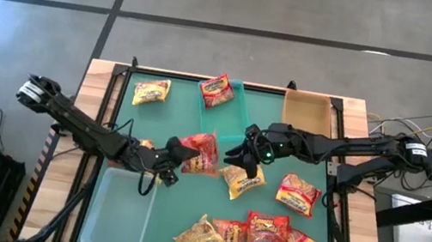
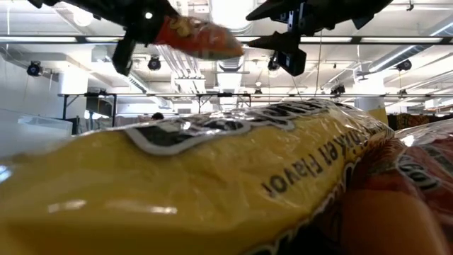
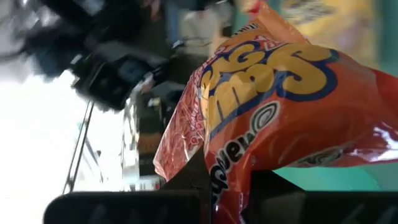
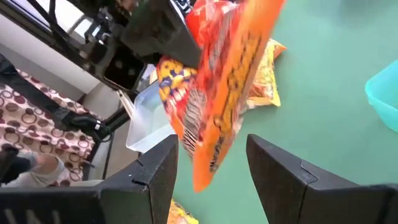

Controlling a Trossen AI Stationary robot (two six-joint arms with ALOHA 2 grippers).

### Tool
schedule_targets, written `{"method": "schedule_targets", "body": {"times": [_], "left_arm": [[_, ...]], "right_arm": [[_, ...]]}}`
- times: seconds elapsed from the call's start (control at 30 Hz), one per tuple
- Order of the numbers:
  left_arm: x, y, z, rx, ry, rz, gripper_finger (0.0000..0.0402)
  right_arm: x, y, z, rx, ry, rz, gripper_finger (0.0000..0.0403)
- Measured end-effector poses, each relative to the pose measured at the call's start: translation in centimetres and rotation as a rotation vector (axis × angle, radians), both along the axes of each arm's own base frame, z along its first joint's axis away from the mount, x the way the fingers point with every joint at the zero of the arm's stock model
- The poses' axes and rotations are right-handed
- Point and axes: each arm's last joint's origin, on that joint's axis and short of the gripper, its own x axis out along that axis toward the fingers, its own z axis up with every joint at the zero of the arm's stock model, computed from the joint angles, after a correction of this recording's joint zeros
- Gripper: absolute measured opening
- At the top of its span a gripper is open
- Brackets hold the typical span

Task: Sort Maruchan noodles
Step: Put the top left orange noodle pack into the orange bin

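My left gripper (image 1: 167,164) is shut on a red-orange noodle packet (image 1: 199,153) held above the middle of the green mat. My right gripper (image 1: 240,153) is open just right of that packet. In the right wrist view its two fingers stand either side of the packet's free end (image 4: 202,177) with gaps showing. One packet (image 1: 216,92) lies in the teal bin (image 1: 238,120). A yellow packet (image 1: 151,92) lies flat near the far left. Two more (image 1: 241,181) (image 1: 298,194) lie right of centre, and several (image 1: 246,234) sit by the near edge. My left gripper pinches the red-orange packet by its left end (image 3: 225,186) between the two fingers, coming level from the table's left. The packet is lifted clear and sticks out sideways toward the right gripper (image 2: 202,37), its crinkled body free in the air.
A tan bin (image 1: 306,113) stands at the far right and a clear bin (image 1: 119,208) at the near left. The low view is mostly filled by a yellow packet (image 2: 212,184) lying right before the camera. Bare mat shows between the teal bin and the packets at the near edge.
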Motion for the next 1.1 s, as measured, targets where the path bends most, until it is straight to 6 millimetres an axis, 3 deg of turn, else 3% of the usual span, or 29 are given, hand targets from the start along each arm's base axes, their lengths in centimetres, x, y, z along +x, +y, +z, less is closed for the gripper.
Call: {"method": "schedule_targets", "body": {"times": [0.13,0.4,0.5,0.73,0.9,1.1], "left_arm": [[-1.3,0.3,-0.2,0.022,0.137,-0.083,0.0006],[-4.5,0.5,1.1,-0.298,0.237,-0.321,0.0006],[-5.9,0.9,1.6,-0.388,0.300,-0.308,0.0006],[-8.9,1.6,2.6,-0.615,0.637,-0.159,0.0006],[-9.0,1.4,3.7,-0.642,0.747,-0.143,0.0006],[-6.3,0.8,5.0,-0.557,0.572,-0.118,0.0006]], "right_arm": [[-0.3,0.0,-0.5,-0.010,0.063,0.000,0.0180],[-0.6,0.0,-1.2,-0.015,0.136,0.000,0.0180],[-0.6,0.0,-1.2,-0.014,0.143,0.000,0.0180],[-0.6,0.0,-1.2,-0.013,0.144,-0.002,0.0180],[-0.6,0.0,-1.2,-0.014,0.143,-0.002,0.0180],[-0.6,-0.2,-1.2,-0.038,0.135,-0.058,0.0180]]}}
